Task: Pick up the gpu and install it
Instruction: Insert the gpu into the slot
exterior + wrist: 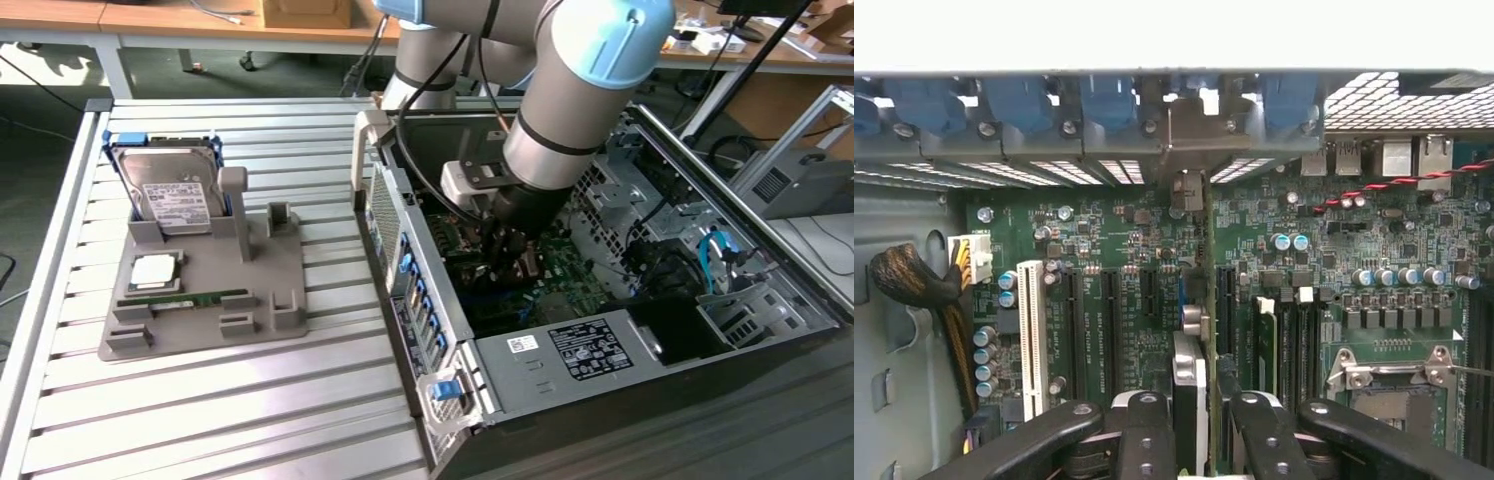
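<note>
Fingers (1144,440) are clamping the gpu (1194,400) edge-on, holding it upright over the motherboard (1124,250) slots inside the computer case (561,355), bracket toward the rear wall. Pickup is done; seating is looking unfinished.

No legible text on labels.

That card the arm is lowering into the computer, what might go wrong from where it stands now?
1. The gpu, seen edge-on between the jaws of the gripper, stands over the motherboard slots; if it is slightly off the slot line, pressing could jam it or strain the board.
2. Its metal bracket sits at the case's rear slot openings and might catch there.
3. The bundled cable and small capacitors lie close by.
</note>
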Action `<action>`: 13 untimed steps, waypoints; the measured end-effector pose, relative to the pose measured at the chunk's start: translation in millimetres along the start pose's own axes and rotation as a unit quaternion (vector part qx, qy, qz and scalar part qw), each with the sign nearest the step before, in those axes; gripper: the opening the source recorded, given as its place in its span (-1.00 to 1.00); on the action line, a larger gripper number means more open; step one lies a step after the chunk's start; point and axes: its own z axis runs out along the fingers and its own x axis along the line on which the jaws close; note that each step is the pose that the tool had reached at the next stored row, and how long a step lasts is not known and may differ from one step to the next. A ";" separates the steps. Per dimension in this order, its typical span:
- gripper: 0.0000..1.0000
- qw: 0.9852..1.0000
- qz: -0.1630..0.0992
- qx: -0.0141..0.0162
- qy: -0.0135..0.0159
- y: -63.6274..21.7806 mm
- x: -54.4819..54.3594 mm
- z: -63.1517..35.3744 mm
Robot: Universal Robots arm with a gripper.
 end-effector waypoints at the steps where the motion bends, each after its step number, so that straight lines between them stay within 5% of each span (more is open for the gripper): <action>1: -0.47 1.000 0.000 0.000 0.000 -0.2 -0.4 -0.1; 10: -0.47 1.000 0.000 0.001 -0.001 -0.2 -1.1 -12.6; 13: -0.47 1.000 0.000 0.001 0.004 -0.2 -1.0 -12.8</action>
